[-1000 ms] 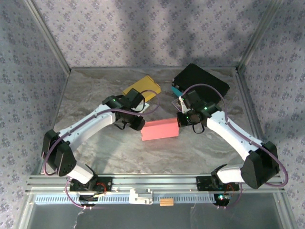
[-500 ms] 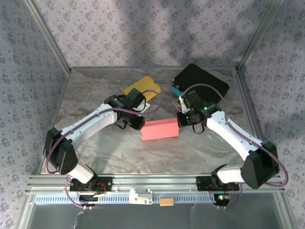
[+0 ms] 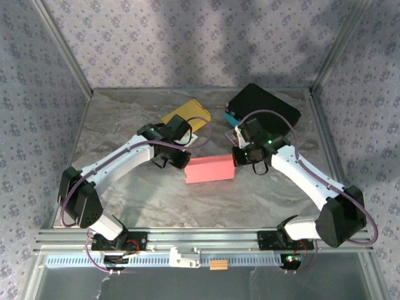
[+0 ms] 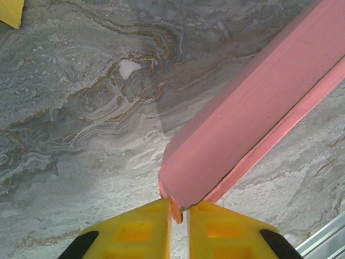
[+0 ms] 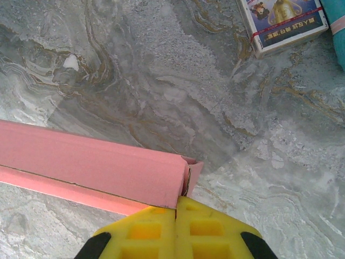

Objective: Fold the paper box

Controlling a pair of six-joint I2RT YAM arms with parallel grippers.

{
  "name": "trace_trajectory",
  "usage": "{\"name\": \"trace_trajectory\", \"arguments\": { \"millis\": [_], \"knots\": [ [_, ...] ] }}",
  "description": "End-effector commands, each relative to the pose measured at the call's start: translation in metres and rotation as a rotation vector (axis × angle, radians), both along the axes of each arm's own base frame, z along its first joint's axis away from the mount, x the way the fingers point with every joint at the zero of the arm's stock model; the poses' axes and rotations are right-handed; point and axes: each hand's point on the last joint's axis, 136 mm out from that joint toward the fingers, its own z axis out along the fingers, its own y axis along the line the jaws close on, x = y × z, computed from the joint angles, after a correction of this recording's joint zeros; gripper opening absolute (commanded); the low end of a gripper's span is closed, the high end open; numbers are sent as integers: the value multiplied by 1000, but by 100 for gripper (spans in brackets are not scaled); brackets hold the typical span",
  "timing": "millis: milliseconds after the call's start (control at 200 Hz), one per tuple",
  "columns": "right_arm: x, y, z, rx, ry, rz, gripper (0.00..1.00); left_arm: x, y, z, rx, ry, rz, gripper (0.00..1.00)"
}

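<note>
A long pink paper box (image 3: 210,169) has the left gripper (image 4: 179,216) closing on one end. The right gripper (image 5: 176,216) is closed tight, possibly on the other end.

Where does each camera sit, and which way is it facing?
Top external: above and behind both arms, looking down over the table; the arms show whole, left tool and right tool at either end of the pink paper box.
Left wrist: on the left arm, looking down at the box's end; its yellow fingers are closing on it.
Right wrist: on the right arm, looking down at the box's other end and a card pack; its yellow fingers shut.
Shared: both wrist views show that box.
</note>
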Motion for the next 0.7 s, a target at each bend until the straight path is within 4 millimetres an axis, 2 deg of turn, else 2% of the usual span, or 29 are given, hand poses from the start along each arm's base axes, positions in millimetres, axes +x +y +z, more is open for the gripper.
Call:
{"name": "trace_trajectory", "arguments": {
  "millis": [0,250,515,695],
  "knots": [
    [-16,-6,-9,-22,68,16,0,1,-8,7,-29,25,8,12],
    [-15,-5,-8,-32,65,15,0,-7,-16,13,-77,152,89,4],
    [-15,-3,-9,-46,69,20,0,-18,-19,16,-101,274,187,2],
    [-14,0,-8,-51,61,26,0,-12,-18,18,-123,324,289,1]
  ]
}}
